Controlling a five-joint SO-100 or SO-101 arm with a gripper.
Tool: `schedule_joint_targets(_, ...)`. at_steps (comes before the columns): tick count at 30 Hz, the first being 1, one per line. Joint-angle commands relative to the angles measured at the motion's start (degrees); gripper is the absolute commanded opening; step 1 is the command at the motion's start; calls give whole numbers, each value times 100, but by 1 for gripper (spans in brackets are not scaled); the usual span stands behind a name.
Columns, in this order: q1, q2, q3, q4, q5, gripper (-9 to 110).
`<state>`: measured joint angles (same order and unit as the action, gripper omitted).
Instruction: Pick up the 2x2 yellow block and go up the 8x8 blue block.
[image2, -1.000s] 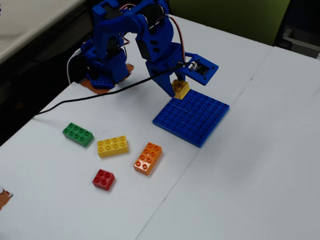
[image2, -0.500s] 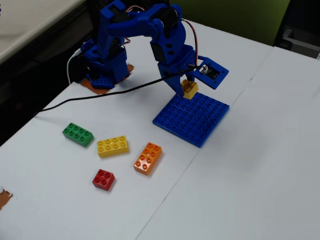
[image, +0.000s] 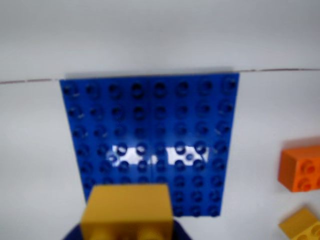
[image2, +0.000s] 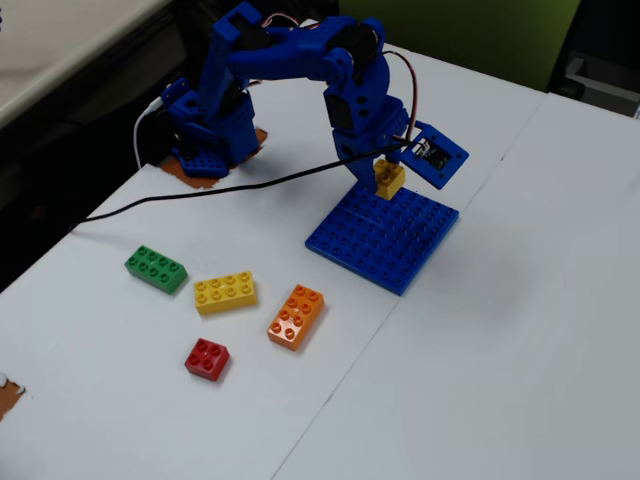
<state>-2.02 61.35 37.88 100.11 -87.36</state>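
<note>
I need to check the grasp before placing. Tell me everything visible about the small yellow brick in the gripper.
The small square yellow plastic brick is clamped in the blue gripper over the far edge of the large flat blue studded baseplate. The fixed view doesn't settle whether it touches the plate. In the wrist view it looks blurred, filling the lower frame.

A lab or classroom: white tables (image2: 480, 330) pushed together, green wall panel (image2: 470, 30).

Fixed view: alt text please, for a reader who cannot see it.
A blue robot arm's gripper holds a small square yellow plastic brick over the far edge of a large flat blue studded baseplate on a white table. Green, longer yellow, orange and red bricks lie nearer the camera.
</note>
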Motion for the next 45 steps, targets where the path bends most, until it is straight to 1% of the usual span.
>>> schedule_joint_targets(1,-114,185,-9,53,62,0)
schedule_joint_targets(8,-123,624,422,62,79,0)
schedule_joint_targets(19,-26,958,422,62,167,0)
schedule_joint_targets(45,105,624,-26,44,-97,0)
